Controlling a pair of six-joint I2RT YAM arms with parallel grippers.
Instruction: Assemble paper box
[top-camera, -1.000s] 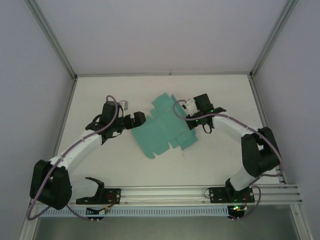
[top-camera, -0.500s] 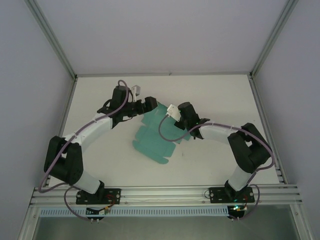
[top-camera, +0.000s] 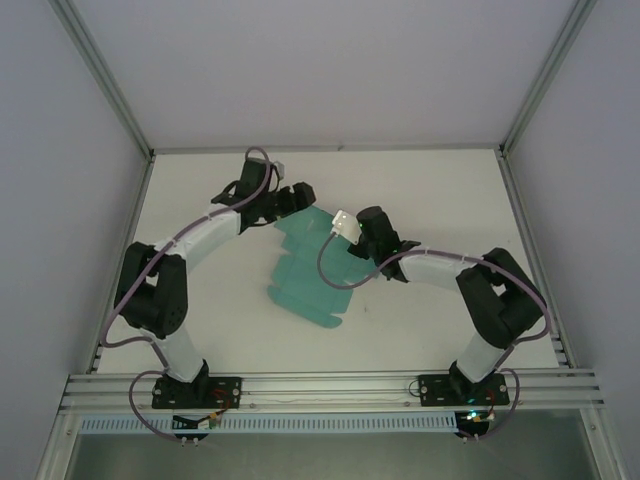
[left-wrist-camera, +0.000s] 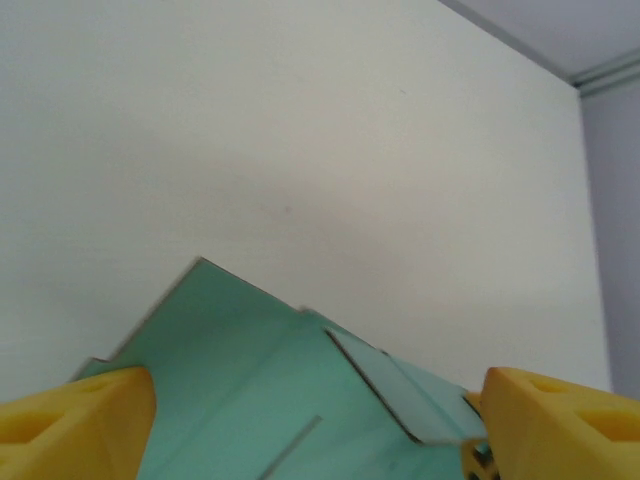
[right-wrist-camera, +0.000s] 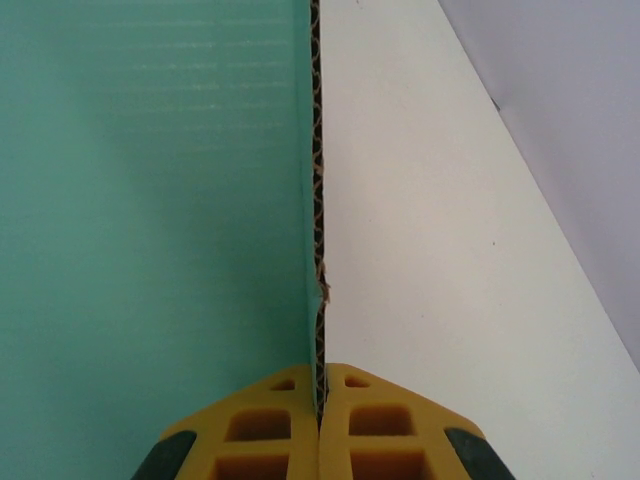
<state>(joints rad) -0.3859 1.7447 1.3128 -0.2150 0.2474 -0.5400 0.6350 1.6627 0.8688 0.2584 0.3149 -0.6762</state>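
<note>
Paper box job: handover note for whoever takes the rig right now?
Left gripper: open, fingers on either side of the far corner of the paper box, not closed on it.
Right gripper: shut on one edge of the sheet.
Paper box: an unfolded die-cut sheet, mid-table, between the two arms.
Done: one edge pinched, nothing more.
Left: fold the panels, tuck the flaps, close the box.

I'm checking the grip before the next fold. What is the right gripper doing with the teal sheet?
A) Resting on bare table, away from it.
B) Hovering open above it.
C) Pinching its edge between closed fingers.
C: the right wrist view shows the right gripper closed on the corrugated edge of the paper box.
</note>
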